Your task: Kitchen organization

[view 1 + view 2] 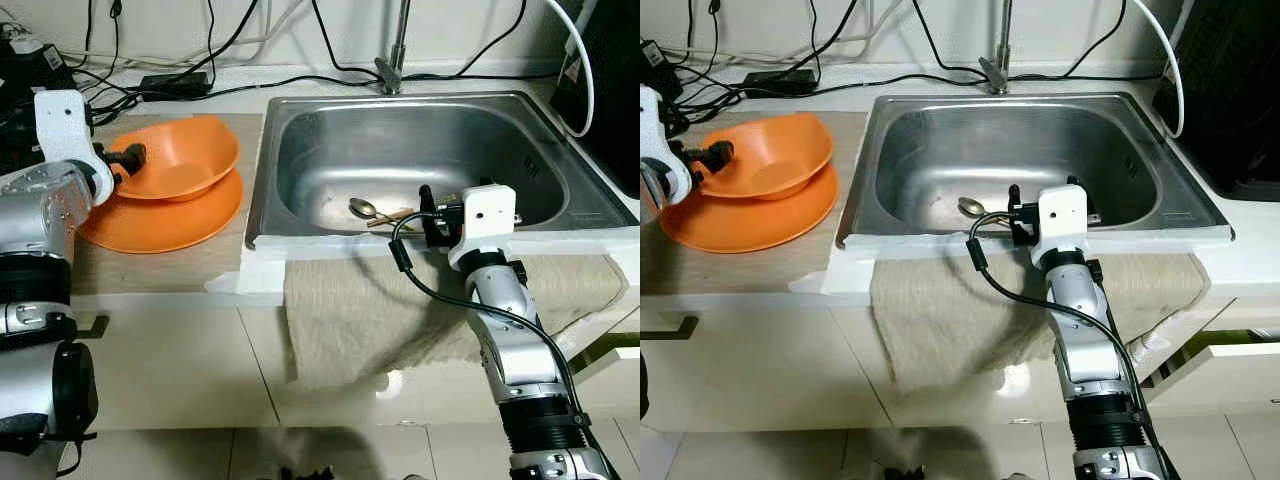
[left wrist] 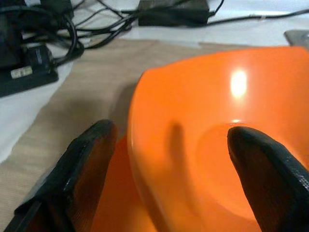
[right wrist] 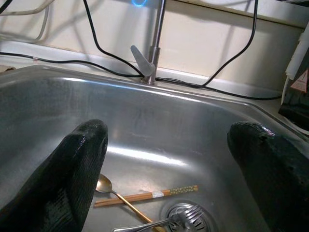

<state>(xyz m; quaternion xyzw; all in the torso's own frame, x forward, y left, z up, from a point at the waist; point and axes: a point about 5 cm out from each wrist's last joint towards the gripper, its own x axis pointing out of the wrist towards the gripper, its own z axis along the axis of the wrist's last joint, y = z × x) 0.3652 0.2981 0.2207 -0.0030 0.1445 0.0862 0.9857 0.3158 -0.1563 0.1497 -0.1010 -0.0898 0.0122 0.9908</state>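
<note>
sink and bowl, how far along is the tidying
Nothing looks put away yet. In hand: left gripper open around the bowl rim, on the plate. Right gripper open over the sink. Left: spoon, chopsticks, fork.

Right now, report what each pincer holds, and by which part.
Nothing is held. The left pincer is open, its fingers straddling the orange bowl's rim without closing. The right pincer hangs open above the sink.
</note>
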